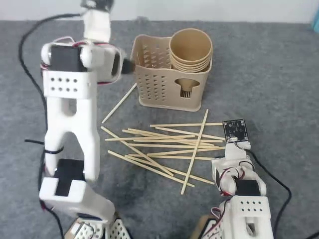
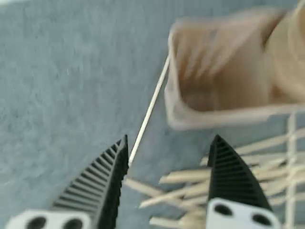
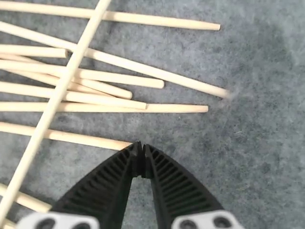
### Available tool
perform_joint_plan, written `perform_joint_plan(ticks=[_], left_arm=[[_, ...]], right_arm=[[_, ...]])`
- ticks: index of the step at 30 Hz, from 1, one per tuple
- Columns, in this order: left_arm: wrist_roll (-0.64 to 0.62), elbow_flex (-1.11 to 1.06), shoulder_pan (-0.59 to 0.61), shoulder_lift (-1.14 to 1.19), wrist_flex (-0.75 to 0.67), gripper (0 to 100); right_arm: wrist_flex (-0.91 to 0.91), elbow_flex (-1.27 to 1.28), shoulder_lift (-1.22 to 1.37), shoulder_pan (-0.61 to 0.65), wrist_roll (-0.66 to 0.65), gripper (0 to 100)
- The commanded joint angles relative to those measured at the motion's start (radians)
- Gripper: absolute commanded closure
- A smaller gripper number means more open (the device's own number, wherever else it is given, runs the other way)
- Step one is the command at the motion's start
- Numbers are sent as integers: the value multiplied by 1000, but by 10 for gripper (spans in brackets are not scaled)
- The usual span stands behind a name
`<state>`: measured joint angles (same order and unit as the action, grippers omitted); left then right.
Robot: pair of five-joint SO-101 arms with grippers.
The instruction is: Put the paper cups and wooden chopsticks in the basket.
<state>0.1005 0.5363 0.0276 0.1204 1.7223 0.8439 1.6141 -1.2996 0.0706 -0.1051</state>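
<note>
A beige slotted basket (image 1: 158, 82) stands at the back of the grey mat, with a nested stack of paper cups (image 1: 191, 49) in its right half. Several wooden chopsticks (image 1: 164, 147) lie scattered in front of it, and one chopstick (image 1: 118, 103) lies apart by its left corner. My left gripper (image 2: 167, 162) hangs open and empty above the mat, just left of the basket (image 2: 224, 76) and over that lone chopstick (image 2: 150, 107). My right gripper (image 3: 142, 149) is shut on nothing, low over the mat at the right end of the chopsticks (image 3: 95, 90).
The left arm's white body (image 1: 70, 114) rises at the left of the pile. The right arm's base (image 1: 244, 199) sits at the front right. Grey mat (image 1: 269, 74) lies bare to the right of the basket.
</note>
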Motion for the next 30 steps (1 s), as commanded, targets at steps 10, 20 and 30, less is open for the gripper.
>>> perform_joint_plan(ticks=[10,20,30], left_arm=[[316,-458,91,-44,-327,863],[400,-785,40,-43,-761,863],[397,-762,44,110,-873,863]], right_arm=[[-22,-9,-18,-8,11,989],[-22,-9,-18,-8,11,989],[-22,-9,-18,-8,11,989]])
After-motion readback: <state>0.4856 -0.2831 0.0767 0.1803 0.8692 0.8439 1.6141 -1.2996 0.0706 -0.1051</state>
